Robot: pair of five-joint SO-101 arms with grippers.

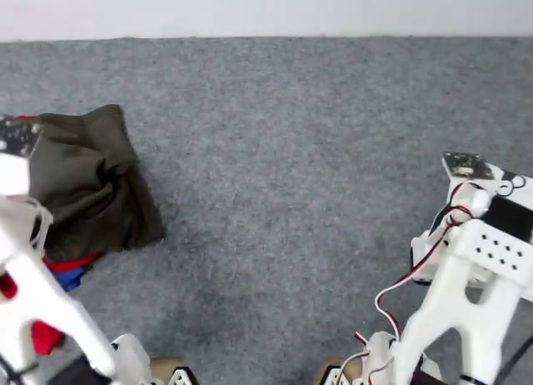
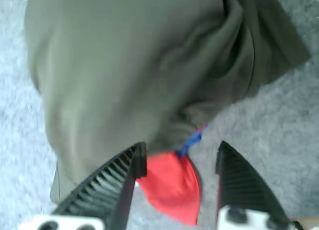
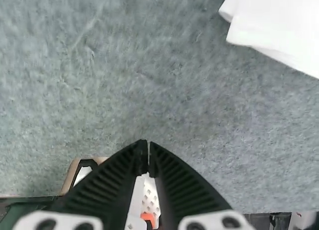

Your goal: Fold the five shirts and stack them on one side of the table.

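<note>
Because it was cloth, the small red piece of fabric (image 2: 172, 187) nearest the left gripper (image 2: 182, 148) would likely feel light, soft and floppy. It would bend and droop when lifted, and it would not break. It peeked out from under the pile, so a pinch on its loose edge looked like the easy place to take hold. A thin strip of blue cloth (image 2: 192, 139) showed just past it. On top of both lay the big, crumpled olive-green shirt (image 2: 124, 65), bunched into deep folds. It looked bigger and a bit heavier, and it could slide off the others if tugged. A thick fold or a hem would be a good spot to grab it.

The left gripper was spread wide and held nothing. It hung right over the red piece, with one jaw beside the olive-green shirt. I could not tell if it touched the cloth.

The right gripper (image 3: 148, 143) was pressed together and held nothing, above the bare grey fuzzy table (image 3: 124, 65). Farther off lay a white soft-looking thing (image 3: 279, 26); I could not tell what it was.

From high up, the pile (image 1: 92, 177) sat at one side of the table (image 1: 291, 152), well apart from the right arm.
</note>
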